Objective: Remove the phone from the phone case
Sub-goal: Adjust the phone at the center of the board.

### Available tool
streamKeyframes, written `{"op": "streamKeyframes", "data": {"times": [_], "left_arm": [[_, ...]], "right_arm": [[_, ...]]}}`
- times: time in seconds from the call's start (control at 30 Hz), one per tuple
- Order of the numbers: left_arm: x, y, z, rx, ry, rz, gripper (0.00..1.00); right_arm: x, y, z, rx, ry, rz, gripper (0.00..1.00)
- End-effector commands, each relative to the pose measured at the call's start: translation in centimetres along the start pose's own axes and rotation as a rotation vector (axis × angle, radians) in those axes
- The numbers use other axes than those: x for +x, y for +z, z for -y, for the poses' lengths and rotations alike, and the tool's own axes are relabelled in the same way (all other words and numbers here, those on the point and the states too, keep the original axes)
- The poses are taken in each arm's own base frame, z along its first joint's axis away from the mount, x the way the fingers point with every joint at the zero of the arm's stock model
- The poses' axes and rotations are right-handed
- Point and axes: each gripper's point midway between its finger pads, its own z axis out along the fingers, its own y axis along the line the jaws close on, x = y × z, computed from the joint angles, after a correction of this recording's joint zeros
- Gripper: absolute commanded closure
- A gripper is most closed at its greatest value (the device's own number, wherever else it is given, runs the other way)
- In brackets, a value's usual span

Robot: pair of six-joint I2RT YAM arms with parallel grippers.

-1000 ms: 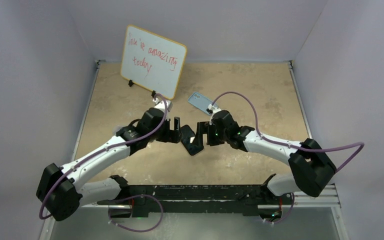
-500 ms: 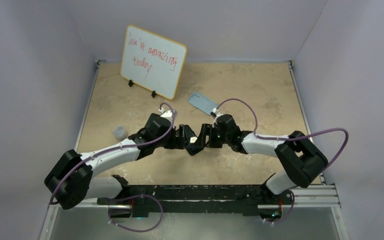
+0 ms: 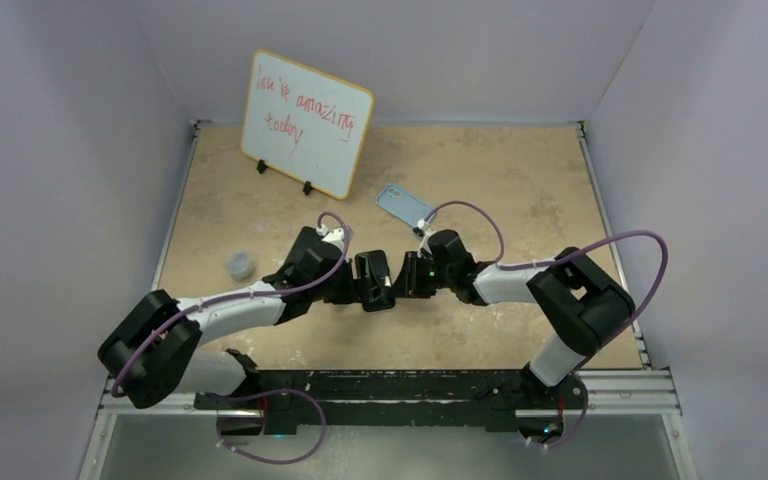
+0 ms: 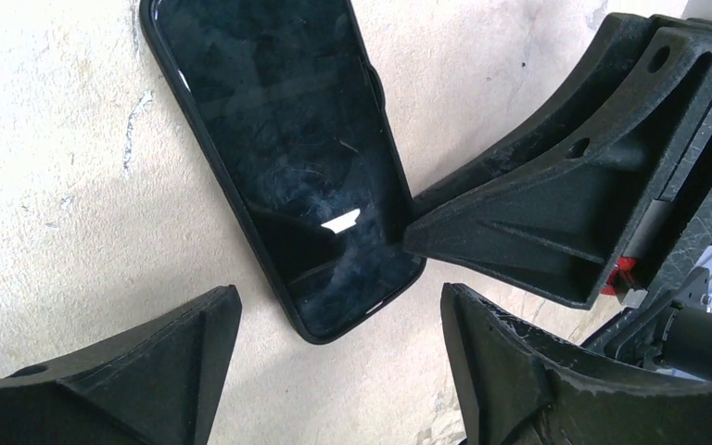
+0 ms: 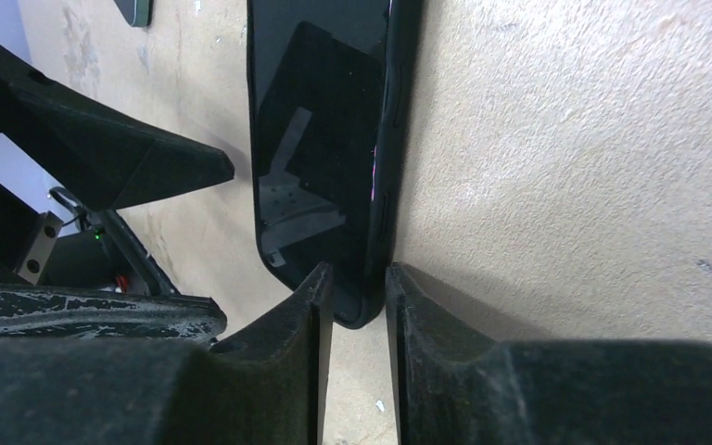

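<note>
The phone lies screen up on the table in its black phone case, midway between the two arms. My right gripper has its jaws drawn in on one bottom corner of the cased phone, one finger over the glass and the other against the case's side. My left gripper stands open just past the phone's end, fingers on either side and touching nothing. One right finger shows against the phone's edge in the left wrist view.
A whiteboard with red writing stands at the back left. A light blue flat phone-shaped item lies behind the right gripper. A small clear cup sits behind the left arm.
The right jaws have narrowed from wide open onto the phone's corner. Both arms have drawn lower and closer together; the left jaws stayed wide.
</note>
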Motion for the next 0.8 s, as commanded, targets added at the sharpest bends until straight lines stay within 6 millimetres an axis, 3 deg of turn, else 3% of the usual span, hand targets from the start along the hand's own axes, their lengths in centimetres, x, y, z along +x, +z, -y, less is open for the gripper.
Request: {"op": "streamKeyframes", "data": {"times": [0.0,0.27,0.37,0.47,0.77], "left_arm": [[-0.3,0.6,0.1,0.014,-0.038,0.017,0.18],[0.7,0.9,-0.1,0.029,-0.05,-0.009,0.18],[0.9,0.9,0.1,0.041,-0.052,-0.016,0.19],[0.9,0.8,0.1,0.048,-0.061,-0.013,0.19],[-0.1,0.0,-0.3,0.015,-0.039,0.021,0.18]], "right_arm": [[-0.6,0.2,-1.6,-0.065,-0.01,-0.006,0.74],[-0.5,0.5,-0.1,0.01,-0.027,-0.008,0.82],[-0.4,0.4,0.3,0.03,-0.041,-0.015,0.9],[-0.5,0.3,-0.3,0.008,-0.049,-0.024,1.0],[-2.9,-1.0,-3.0,-0.021,-0.104,0.027,1.0]]}}
